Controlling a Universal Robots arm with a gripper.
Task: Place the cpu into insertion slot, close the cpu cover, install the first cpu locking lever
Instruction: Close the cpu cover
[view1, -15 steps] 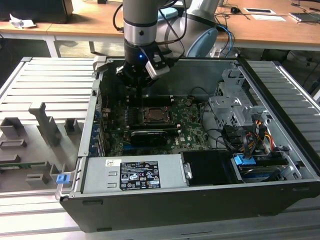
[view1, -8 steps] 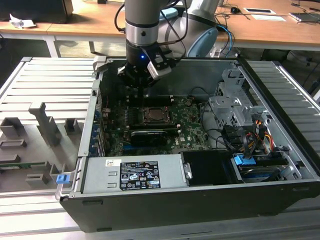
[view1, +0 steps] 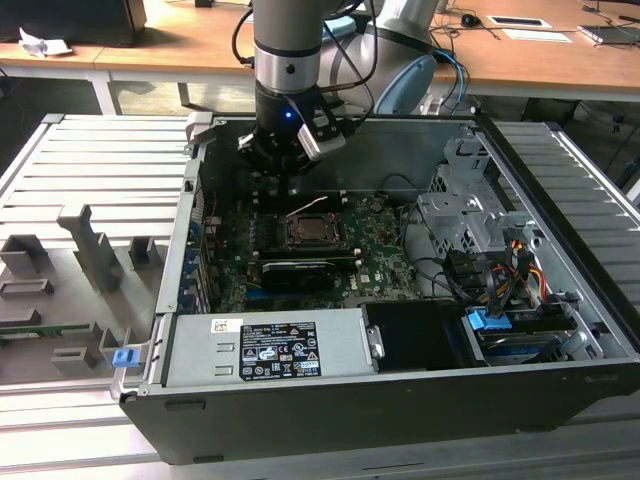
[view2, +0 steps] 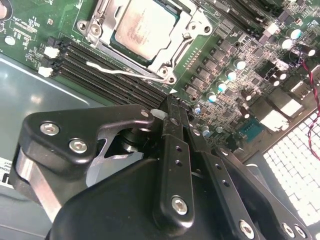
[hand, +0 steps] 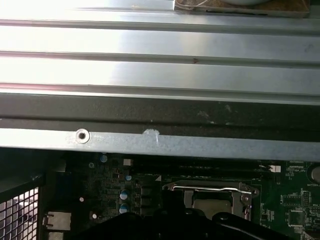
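Steel wire locking lever (view2: 120, 71) is unlatched and lies loose across the black RAM slots (view2: 100, 60), just beside the insertion slot (view2: 85, 27). cpu (view2: 145, 27) sits in the slot. cpu cover (view2: 189, 35) looks down over its edges.

Gripper (view2: 167, 111) hovers near the lever, above the board, fingers pinched together, nothing held.

Risks IMO:
- Wire is thin, round, shiny and prob springy, so the tip can skid off and hit the RAM slots or caps (view2: 230, 75).
- If the cover isn't fully flat, lever pressure could load the cpu unevenly.
- Lever may miss its hook.

Mat'ls:
- cpu face: tan-silver, brushed, flat sq.
- Cover: thin stamped metal frame w/ big window.
- Board (view2: 30, 25): glossy green.
- Caps: small cyl, silvery tops.
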